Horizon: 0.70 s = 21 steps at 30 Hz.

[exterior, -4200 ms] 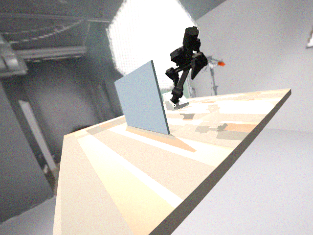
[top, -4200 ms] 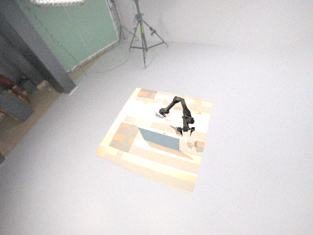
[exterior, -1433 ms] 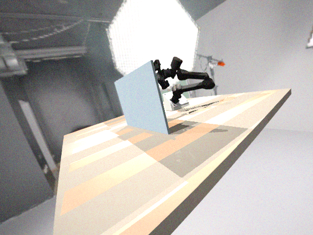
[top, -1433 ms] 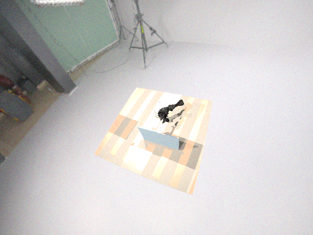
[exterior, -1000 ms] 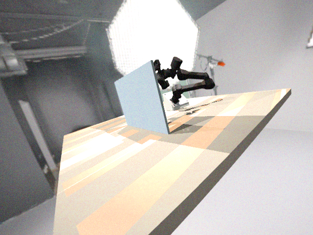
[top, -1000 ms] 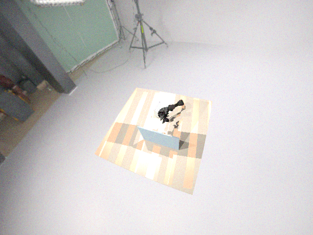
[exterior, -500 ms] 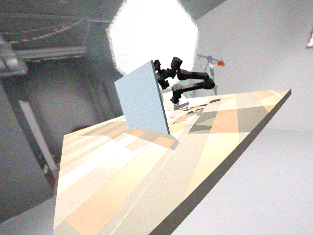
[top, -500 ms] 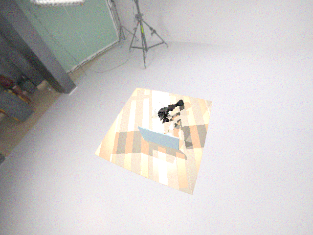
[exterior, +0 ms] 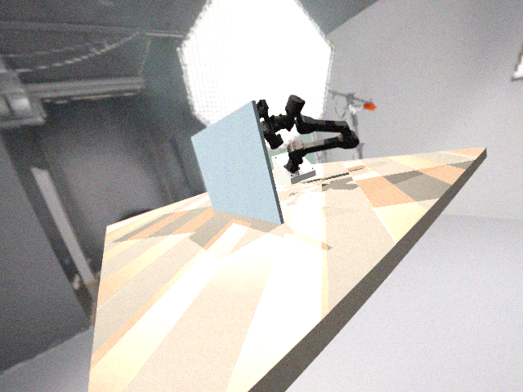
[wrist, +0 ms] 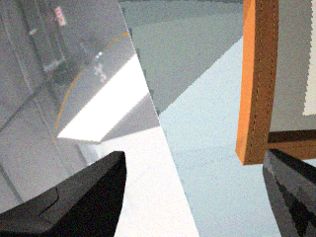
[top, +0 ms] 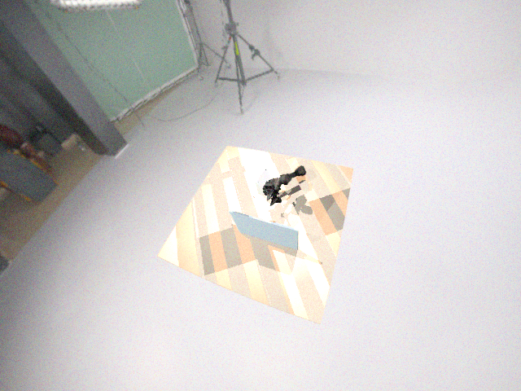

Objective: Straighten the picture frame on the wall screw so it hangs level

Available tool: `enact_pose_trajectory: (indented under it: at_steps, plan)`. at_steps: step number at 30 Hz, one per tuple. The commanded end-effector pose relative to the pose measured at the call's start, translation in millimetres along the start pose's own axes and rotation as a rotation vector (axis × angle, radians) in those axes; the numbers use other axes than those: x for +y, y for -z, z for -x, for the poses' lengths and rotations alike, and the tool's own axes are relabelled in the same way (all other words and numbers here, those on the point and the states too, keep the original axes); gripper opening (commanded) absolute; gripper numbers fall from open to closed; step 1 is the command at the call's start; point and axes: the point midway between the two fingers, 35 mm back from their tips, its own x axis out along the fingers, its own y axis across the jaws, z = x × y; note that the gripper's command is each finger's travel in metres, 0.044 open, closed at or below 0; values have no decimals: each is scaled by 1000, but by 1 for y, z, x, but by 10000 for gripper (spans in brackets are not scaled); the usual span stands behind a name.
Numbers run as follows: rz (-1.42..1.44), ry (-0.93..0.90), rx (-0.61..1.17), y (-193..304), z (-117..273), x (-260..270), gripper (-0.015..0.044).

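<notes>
The picture frame [wrist: 259,74] shows only in the wrist view, at the upper right: an orange-brown left bar, a lower left corner and part of the bottom bar around a grey and pale picture. Its left bar is not parallel to the slanting edge of the light blue wall panel [top: 269,232] [exterior: 236,168] [wrist: 183,173]. The screw, the notched strip and the rest of the frame are out of sight. My gripper [top: 272,200] [wrist: 197,162] is open with nothing between its fingers. In the wrist view its right fingertip is just right of and below the frame's lower left corner; the left fingertip is beyond the panel's edge.
The panel stands upright on the patterned wooden table top [top: 235,278] [exterior: 177,337], and hides part of the arm in the exterior view. The arm's pale base [exterior: 310,167] is behind the panel. A tripod [top: 238,63] stands on the floor beyond the table.
</notes>
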Motion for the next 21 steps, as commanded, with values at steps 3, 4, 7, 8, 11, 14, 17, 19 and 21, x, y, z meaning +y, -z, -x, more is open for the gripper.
enact_pose_trajectory:
  at_steps: [3, 4, 7, 8, 11, 14, 17, 19, 21]
  plan:
    - [-1, -2, 3, -4, 0, -21, 260]
    - [-2, -2, 4, -5, 0, -27, 260]
    - [-3, -1, 5, -10, 3, -44, 260]
    - [-3, 0, 5, -11, 3, -50, 260]
    - [-3, 1, 4, -14, 5, -58, 260]
    - [-3, 1, 4, -14, 5, -58, 260]
    - [-3, 1, 4, -14, 5, -58, 260]
    - [-3, 1, 4, -14, 5, -58, 260]
    - [-3, 1, 4, -14, 5, -58, 260]
